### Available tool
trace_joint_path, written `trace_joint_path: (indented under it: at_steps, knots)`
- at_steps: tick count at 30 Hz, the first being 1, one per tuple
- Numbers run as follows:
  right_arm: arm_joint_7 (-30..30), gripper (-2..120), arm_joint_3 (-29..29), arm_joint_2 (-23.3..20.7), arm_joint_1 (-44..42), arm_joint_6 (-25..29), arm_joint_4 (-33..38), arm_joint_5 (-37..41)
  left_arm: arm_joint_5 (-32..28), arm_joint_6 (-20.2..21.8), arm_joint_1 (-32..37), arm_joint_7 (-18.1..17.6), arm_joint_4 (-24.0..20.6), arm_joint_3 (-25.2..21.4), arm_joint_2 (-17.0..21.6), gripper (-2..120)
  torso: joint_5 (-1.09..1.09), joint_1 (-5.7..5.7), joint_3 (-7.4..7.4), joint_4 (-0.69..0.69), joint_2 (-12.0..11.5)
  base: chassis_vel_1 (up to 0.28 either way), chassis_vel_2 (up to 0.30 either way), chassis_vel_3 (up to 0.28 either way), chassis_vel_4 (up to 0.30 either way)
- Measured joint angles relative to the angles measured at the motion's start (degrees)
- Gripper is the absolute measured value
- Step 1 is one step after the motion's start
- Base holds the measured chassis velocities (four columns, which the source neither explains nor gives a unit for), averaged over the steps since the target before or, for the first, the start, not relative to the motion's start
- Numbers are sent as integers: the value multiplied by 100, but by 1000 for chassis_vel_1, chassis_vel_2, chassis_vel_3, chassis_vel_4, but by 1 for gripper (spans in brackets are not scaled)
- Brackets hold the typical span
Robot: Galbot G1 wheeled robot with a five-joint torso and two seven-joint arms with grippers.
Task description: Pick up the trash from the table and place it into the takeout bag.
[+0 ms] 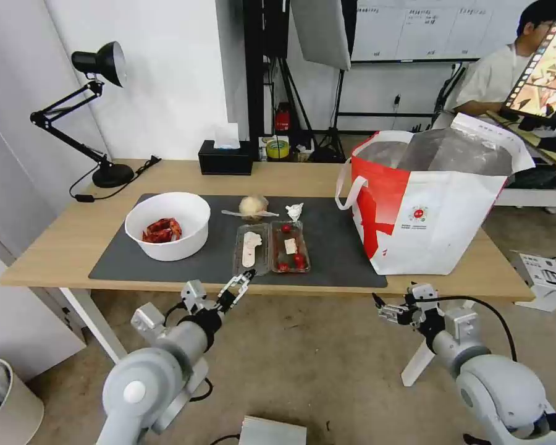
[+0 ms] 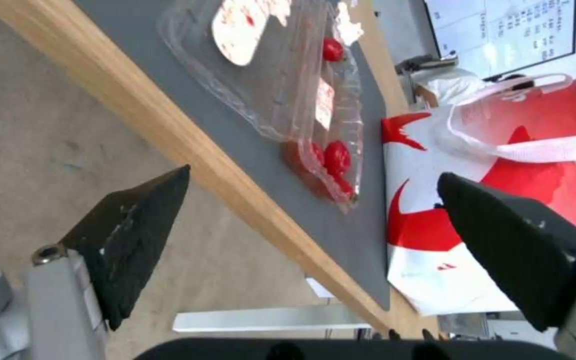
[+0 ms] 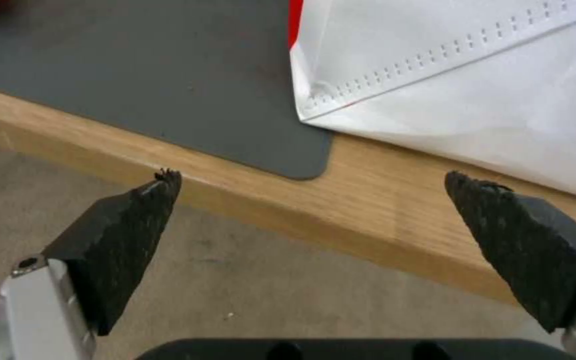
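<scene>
On the table (image 1: 55,247), a dark grey mat (image 1: 191,262) holds the trash: a white bowl (image 1: 185,216) with red scraps, a beige wrapped ball (image 1: 253,207), a small crumpled paper (image 1: 294,211) and a clear clamshell tray (image 1: 272,247) with red tomatoes. The tray (image 2: 281,85) lies opened flat. The takeout bag (image 1: 438,216), white with red panels, stands open at the right end. My left gripper (image 1: 241,285) (image 2: 313,175) hangs open just off the table's front edge, in front of the tray. My right gripper (image 1: 382,307) (image 3: 311,175) is open, below the front edge near the bag's corner (image 3: 448,75).
A black desk lamp (image 1: 99,111) stands at the table's back left and a black tissue box (image 1: 225,157) at the back middle. Stands and a seated person are behind the table. A white box (image 1: 543,281) lies on the floor at right, a bin (image 1: 6,402) at lower left.
</scene>
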Motion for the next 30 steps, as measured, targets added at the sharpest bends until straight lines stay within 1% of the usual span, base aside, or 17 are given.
trace_joint_path:
  at_steps: [7, 12, 18, 24, 30]
  knots:
    - [-46, 100, -8, 12, 12, 42, 2, 75, -73, -52, -305, 11, 159, 188, -75, 100, 0, 0, 0, 0, 0, 0, 0, 0, 0]
    - [-96, 100, -23, 28, 14, 82, 14, 106, -87, -102, -392, 11, 242, 258, -125, 100, 0, 0, 0, 0, 0, 0, 0, 0, 0]
    - [-105, 100, -39, 46, 29, 105, 24, 129, -98, -146, -582, 13, 481, 383, -268, 100, 0, 0, 0, 0, 0, 0, 0, 0, 0]
    - [-105, 100, -39, 37, 30, 108, 19, 130, -131, -232, -799, -9, 679, 402, -353, 100, 0, 0, 0, 0, 0, 0, 0, 0, 0]
    - [-105, 100, -32, 31, 31, 116, -10, 130, -162, -244, -892, -37, 786, 421, -352, 100, 0, 0, 0, 0, 0, 0, 0, 0, 0]
